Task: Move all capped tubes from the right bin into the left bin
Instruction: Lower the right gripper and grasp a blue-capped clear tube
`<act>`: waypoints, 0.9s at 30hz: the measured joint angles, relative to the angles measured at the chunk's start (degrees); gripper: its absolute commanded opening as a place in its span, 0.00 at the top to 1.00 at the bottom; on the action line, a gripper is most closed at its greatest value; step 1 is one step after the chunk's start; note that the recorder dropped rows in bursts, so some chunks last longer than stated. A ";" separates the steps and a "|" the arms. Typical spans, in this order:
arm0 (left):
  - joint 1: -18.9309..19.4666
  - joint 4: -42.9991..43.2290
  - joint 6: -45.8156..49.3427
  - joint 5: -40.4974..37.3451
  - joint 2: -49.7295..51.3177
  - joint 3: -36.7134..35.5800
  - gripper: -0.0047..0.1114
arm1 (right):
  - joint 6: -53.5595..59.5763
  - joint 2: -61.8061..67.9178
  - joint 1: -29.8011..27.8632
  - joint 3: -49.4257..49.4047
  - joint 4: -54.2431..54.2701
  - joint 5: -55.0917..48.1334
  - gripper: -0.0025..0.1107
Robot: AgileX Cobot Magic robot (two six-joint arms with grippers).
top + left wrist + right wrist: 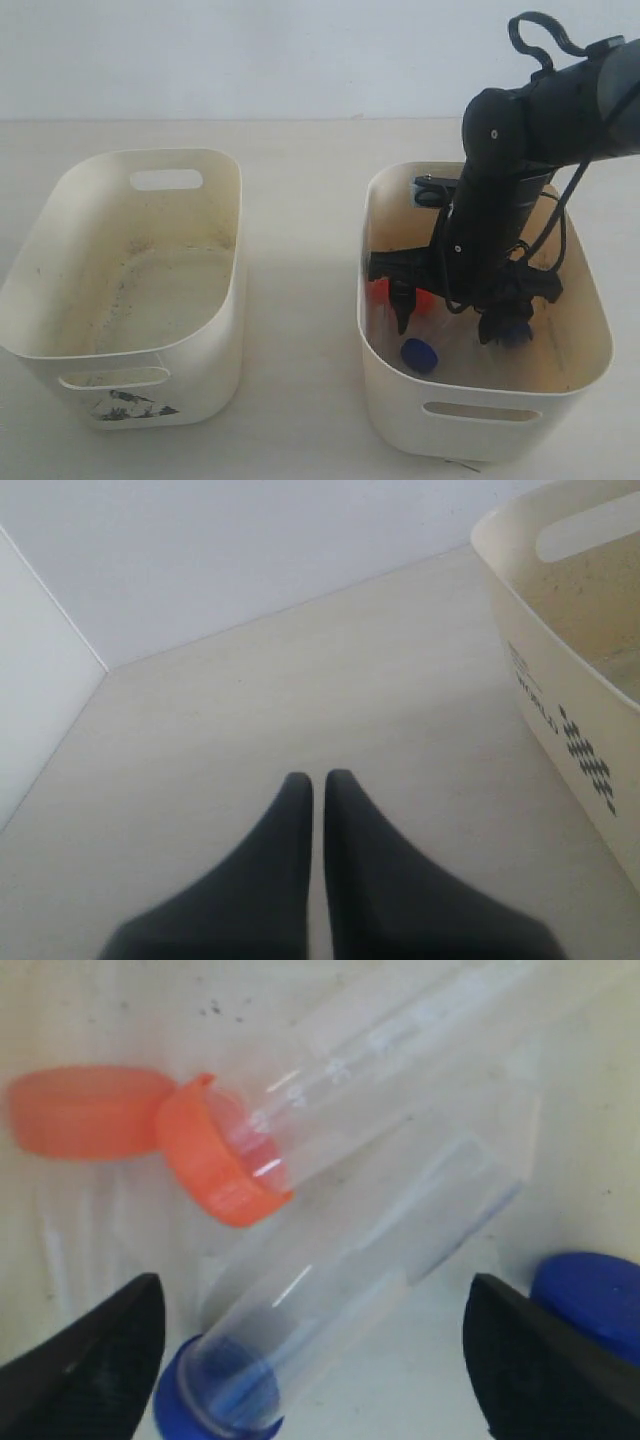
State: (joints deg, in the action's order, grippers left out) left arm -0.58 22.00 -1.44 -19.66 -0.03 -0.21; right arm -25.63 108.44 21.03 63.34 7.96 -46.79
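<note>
Clear glossy plastic capped tubes (350, 1250), smooth cream plastic right bin (400, 395)

We see a pale beige tabletop (300, 330) running from near to far, where it meets a plain whitish wall (250, 55) along a straight edge.

Black right arm (500, 150), looped cable (541, 32); black tapered left hand (318, 778).

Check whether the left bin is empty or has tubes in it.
Empty: the left bin shows only its bare, speckled floor, with nothing lying inside.
</note>
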 measured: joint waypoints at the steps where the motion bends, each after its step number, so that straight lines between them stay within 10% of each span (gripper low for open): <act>1: 0.00 0.00 0.00 0.00 0.00 0.00 0.92 | 0.00 0.38 0.00 0.00 -0.26 0.00 0.30; 5: 0.00 0.00 0.00 0.00 0.00 0.00 0.92 | -0.12 1.70 0.00 0.00 -0.49 -0.21 0.39; 12: 0.00 0.00 0.00 0.00 0.00 0.00 0.92 | 0.09 2.08 0.00 0.00 -0.08 -1.54 0.99; 27: 0.00 0.00 0.00 0.00 0.00 0.00 0.92 | 2.50 -2.17 0.00 0.00 0.01 -3.05 0.98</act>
State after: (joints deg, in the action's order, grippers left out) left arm -0.58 22.00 -1.44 -19.66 -0.03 -0.21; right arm -23.13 106.27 21.03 63.34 7.98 -49.84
